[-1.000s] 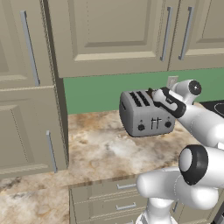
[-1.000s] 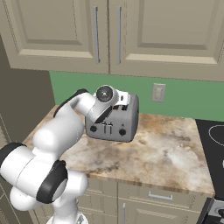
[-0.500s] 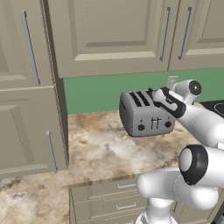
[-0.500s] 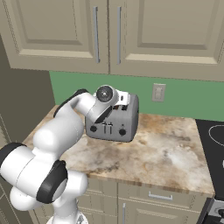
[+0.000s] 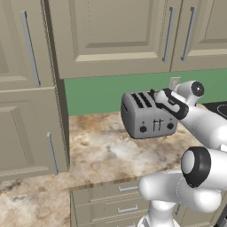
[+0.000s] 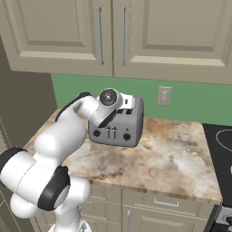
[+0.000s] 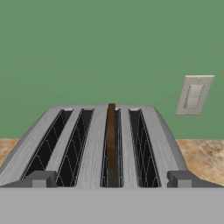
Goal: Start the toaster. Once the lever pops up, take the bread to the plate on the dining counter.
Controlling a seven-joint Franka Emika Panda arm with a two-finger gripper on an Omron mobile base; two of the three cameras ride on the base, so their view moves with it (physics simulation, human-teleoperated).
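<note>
The grey four-slot toaster (image 5: 148, 116) (image 6: 115, 128) stands on the marbled worktop against the green wall. Its two knobs and two thin levers (image 5: 158, 126) face the robot. My gripper (image 5: 162, 98) hovers just above the toaster's front top edge. In the hand view my gripper (image 7: 111, 179) is open, its fingertips (image 7: 41, 178) wide apart on either side of the slots. The bread (image 7: 111, 144), a thin dark brown slice, stands in the third slot from the left, its top edge just above the toaster (image 7: 92, 148). The plate and the dining counter are out of view.
A white wall outlet (image 7: 194, 95) (image 6: 164, 95) sits on the green wall to the toaster's right. Beige cabinets (image 5: 115, 35) hang overhead and a tall cabinet (image 5: 26, 111) closes the left. A black stovetop (image 6: 222, 149) borders the worktop (image 6: 172, 158) on the right.
</note>
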